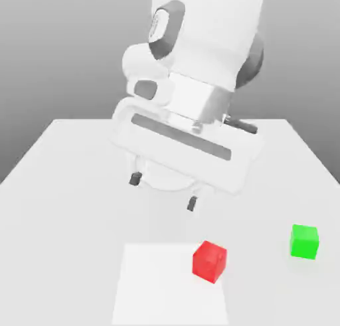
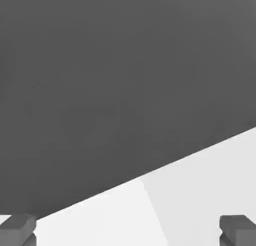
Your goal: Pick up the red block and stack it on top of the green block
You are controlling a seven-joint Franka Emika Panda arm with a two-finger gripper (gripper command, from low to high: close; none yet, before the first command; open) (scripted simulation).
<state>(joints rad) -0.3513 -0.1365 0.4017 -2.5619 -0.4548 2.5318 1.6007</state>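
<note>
The red block (image 1: 210,260) rests on the white table (image 1: 60,205) at the right edge of a brighter white patch (image 1: 166,288). The green block (image 1: 304,241) sits on the table toward the exterior view's right, a short gap from the red one. My gripper (image 1: 163,191) hangs open above the table, behind and to the left of the red block, holding nothing. Its two dark fingertips (image 1: 135,179) are spread wide, tilted. In the hand view the gripper (image 2: 128,230) shows both fingertips (image 2: 17,227) at the picture's edge with bare table between them.
The arm's large white body (image 1: 199,66) looms over the table's far middle. The table's far edge (image 2: 150,172) meets a dark grey background in the hand view.
</note>
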